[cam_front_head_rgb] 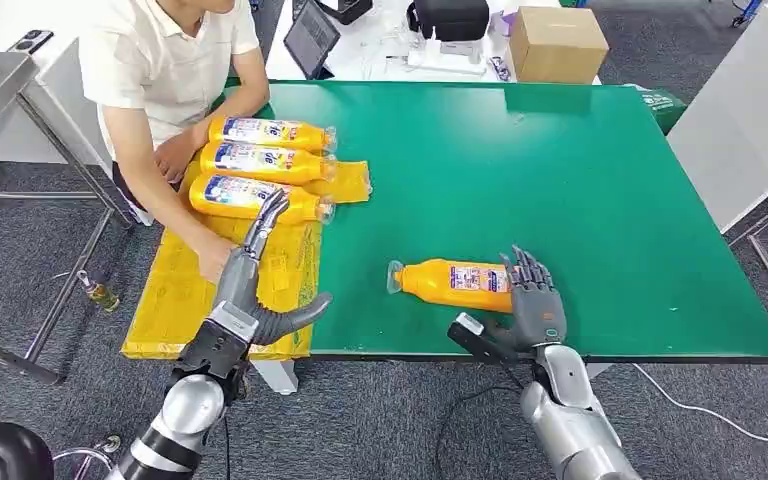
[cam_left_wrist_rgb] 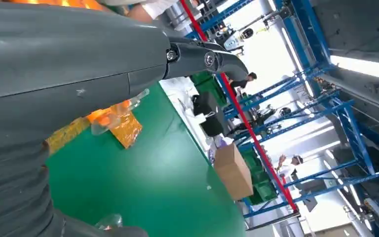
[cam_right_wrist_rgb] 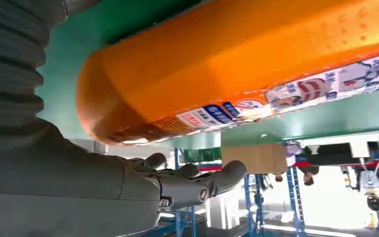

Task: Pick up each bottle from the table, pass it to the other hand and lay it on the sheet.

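Orange bottle (cam_front_head_rgb: 450,283) lying on its side near the green counter's (cam_front_head_rgb: 560,180) front edge.
Right robot hand (cam_front_head_rgb: 532,300) is standing released, fingers spread, against its smooth plastic base; left robot hand (cam_front_head_rgb: 260,270) is hovering empty, fingers apart, over the crinkled yellow sheet (cam_front_head_rgb: 175,300), which is bearing three labelled bottles (cam_front_head_rgb: 260,165); grey carpet (cam_front_head_rgb: 380,420) is lying below.

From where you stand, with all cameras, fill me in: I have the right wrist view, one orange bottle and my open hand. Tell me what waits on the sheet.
Observer: Three bottles lie side by side on the yellow sheet.
Operator: Report the left hand.
Observer: The left hand is open above the sheet, holding nothing.
Operator: Say who is near.
Observer: A person sits at the sheet's end, one hand on it.
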Motion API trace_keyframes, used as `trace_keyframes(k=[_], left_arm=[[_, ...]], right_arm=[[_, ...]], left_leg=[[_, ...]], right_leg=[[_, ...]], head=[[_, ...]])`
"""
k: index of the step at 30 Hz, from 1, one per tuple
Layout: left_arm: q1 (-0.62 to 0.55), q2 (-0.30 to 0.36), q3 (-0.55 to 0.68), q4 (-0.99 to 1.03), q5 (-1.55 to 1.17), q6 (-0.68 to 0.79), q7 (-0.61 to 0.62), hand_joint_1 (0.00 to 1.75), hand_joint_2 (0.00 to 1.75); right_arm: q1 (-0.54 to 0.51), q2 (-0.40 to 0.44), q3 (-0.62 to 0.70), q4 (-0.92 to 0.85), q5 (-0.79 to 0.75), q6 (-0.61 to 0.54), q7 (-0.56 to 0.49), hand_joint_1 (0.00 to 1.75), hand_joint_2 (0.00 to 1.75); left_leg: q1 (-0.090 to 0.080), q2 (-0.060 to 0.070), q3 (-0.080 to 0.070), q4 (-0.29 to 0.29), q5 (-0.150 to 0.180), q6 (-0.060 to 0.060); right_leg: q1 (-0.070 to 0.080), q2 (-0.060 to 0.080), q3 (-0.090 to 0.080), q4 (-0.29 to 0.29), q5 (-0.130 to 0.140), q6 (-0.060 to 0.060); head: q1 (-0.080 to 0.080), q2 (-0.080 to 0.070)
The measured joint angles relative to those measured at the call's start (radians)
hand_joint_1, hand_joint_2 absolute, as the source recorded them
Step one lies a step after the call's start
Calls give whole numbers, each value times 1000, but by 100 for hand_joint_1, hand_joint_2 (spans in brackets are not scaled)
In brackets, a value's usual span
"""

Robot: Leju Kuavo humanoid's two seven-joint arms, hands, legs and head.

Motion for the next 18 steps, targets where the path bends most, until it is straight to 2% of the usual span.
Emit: trace_keyframes(k=[5,11,18], left_arm=[[-1,-3,-9,0,31,-36,12,0,175],[0,-6,-13,-7,44,-61,38,0,175],[0,-6,-14,-13,44,-62,40,0,175]], right_arm=[[-50,-14,52,44,2,43,32,0,175],[-95,-36,115,42,-20,216,114,0,175],[-108,-50,149,42,-21,236,125,0,175]], left_leg=[[0,0,0,0,0,0],[0,0,2,0,0,0],[0,0,4,0,0,0]], right_leg=[[0,0,0,0,0,0],[0,0,1,0,0,0],[0,0,4,0,0,0]], head=[[1,0],[1,0],[0,0]])
